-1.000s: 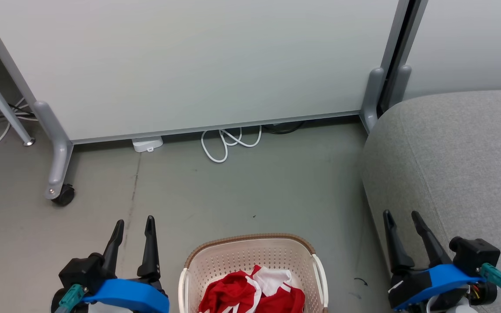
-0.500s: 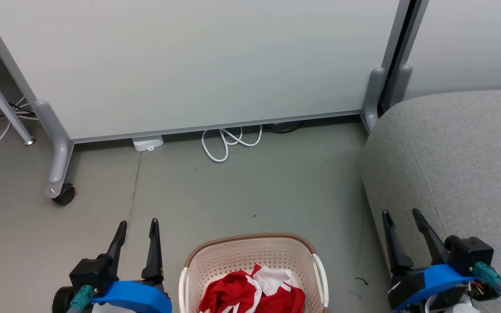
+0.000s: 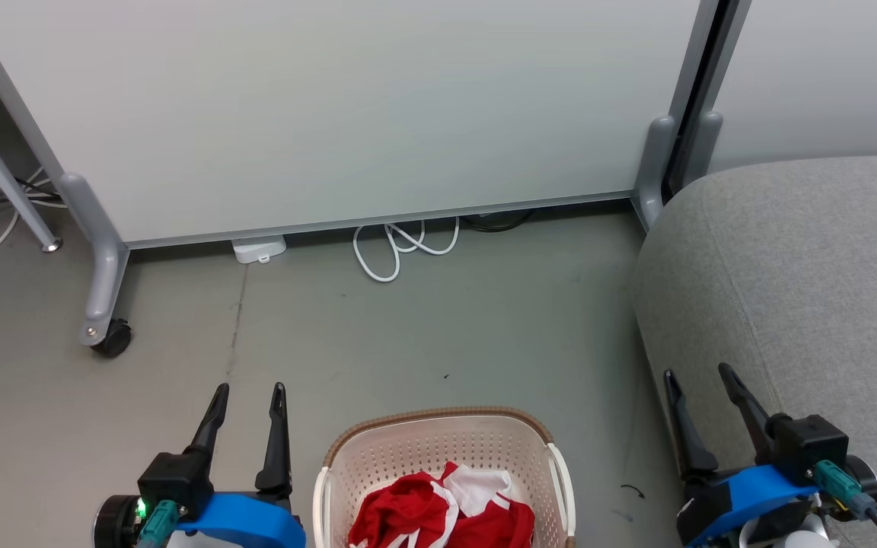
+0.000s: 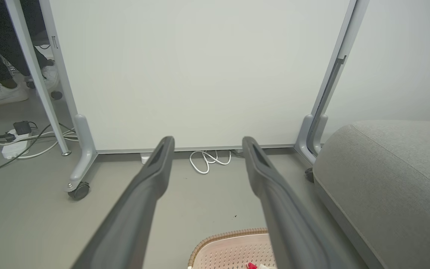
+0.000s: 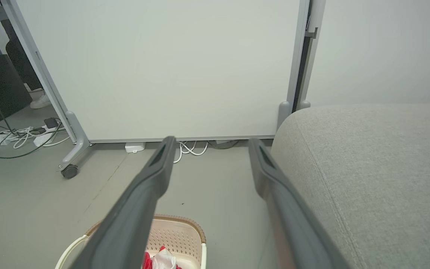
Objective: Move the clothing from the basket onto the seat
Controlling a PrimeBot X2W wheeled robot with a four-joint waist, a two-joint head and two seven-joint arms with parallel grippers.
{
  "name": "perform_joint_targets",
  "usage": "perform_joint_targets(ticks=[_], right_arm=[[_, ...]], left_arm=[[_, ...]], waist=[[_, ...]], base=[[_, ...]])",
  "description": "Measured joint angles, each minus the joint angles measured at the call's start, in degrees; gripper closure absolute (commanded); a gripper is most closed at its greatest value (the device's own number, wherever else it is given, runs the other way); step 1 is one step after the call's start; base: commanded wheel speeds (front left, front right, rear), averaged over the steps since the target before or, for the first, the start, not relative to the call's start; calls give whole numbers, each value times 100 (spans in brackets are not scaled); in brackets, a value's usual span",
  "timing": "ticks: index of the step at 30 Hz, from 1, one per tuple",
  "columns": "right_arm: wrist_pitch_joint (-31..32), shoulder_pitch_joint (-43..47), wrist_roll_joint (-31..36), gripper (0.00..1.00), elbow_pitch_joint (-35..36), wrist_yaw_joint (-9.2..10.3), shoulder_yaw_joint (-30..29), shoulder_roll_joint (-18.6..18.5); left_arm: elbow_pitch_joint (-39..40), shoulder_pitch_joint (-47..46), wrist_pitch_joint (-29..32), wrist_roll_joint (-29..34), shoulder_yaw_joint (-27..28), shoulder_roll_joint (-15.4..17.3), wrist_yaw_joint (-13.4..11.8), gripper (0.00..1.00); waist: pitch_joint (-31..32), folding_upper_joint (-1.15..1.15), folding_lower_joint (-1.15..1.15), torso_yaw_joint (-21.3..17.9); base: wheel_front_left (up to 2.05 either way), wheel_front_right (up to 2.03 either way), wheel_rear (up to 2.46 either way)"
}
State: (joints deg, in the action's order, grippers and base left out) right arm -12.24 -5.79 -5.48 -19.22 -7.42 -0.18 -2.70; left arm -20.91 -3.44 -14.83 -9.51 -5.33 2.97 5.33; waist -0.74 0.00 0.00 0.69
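Red clothing (image 3: 408, 514) w/ white panels lies bunched in the basket (image 3: 438, 417) on the floor (image 3: 408, 335), between the two arms; grey seat (image 3: 811, 274) is just to the right. Left gripper (image 3: 250, 388) & right gripper (image 3: 696, 371) hang either side of the basket, fingers spread, holding nothing. Looks like the approach step, nothing moved yet. Next move prob needs one gripper brought inward & down over the pile, fingers apart till they meet fabric
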Motion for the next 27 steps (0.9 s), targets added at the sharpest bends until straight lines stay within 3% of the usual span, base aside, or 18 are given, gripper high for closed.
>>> perform_joint_targets(ticks=[17, 27], right_arm=[[-45, -30, 29, 0, -29, -1, 33, -2], [-54, -346, -67, 0, 137, -4, 258, -3]], left_arm=[[-34, -20, -24, 43, -16, -2, -22, 0], [-569, -326, -24, -8, -196, -3, 70, 0]], waist=[[-57, 0, 0, -8], [-513, 0, 0, -262]], base=[[0, 0, 0], [0, 0, 0]])
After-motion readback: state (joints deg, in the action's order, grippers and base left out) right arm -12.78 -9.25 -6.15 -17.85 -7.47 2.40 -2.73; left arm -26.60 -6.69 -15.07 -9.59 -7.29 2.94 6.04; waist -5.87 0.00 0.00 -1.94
